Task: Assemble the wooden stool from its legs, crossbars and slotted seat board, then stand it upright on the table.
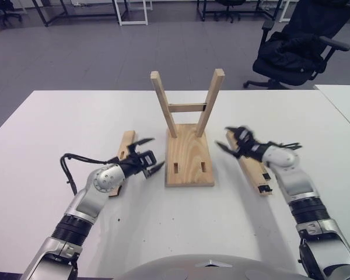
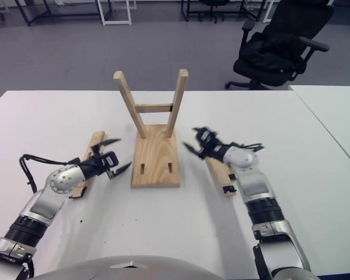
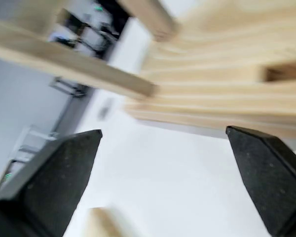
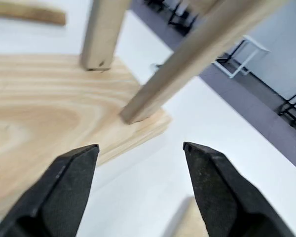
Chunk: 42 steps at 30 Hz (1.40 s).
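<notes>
The slotted seat board lies flat on the white table. Two legs joined by a crossbar stand up from its far end; two slots nearer me are empty. A wooden leg piece lies left of the board, another leg piece lies right of it. My left gripper is open, just left of the board and over the left piece. My right gripper is open, just right of the board above the right piece's far end. The right wrist view shows the board and the leg bases ahead.
A black office chair stands on the floor beyond the table's far right. A second white table adjoins at the right. Metal table frames stand at the room's back. Bare tabletop lies left of the left leg piece.
</notes>
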Tool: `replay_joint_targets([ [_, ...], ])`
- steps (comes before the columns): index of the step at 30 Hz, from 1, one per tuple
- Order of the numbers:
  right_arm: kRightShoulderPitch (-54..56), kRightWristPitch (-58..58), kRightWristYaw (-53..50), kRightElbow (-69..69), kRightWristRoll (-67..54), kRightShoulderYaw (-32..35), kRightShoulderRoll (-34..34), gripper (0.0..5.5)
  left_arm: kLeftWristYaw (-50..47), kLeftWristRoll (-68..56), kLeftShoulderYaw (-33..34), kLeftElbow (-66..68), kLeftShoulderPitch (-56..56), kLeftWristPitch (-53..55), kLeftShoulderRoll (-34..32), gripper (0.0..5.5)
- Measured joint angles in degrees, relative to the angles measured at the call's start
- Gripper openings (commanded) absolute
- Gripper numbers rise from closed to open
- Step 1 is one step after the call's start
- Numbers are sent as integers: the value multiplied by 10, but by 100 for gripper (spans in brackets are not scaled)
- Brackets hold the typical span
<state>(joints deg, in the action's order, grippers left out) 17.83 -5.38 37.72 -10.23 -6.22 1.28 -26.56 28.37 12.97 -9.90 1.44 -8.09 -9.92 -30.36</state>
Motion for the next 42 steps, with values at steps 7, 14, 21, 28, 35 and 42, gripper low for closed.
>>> replay_joint_targets([
  [7, -91, -86, -36, -3, -58, 127, -37, 319, -34, -10, 18, -63, 70, 24, 21, 463],
  [14, -137, -125, -21, 25, -75, 105, -27, 319, -39, -10, 20, -83, 79, 37, 32, 463],
  [21, -158, -142, -31, 55, -76, 75, -11, 319, -39, -11, 12, -90, 80, 50, 51, 463],
  [28, -158, -144, -36, 60, -76, 72, -3, 319, -40, -10, 12, -94, 89, 59, 53, 463],
  [35, -145, -146, -47, 63, -121, 121, 4, 319, -45, -10, 13, -94, 88, 59, 56, 463],
  [42, -158, -163, -60, 42, -92, 83, 4, 319, -52, -14, 27, -111, 90, 70, 64, 463],
])
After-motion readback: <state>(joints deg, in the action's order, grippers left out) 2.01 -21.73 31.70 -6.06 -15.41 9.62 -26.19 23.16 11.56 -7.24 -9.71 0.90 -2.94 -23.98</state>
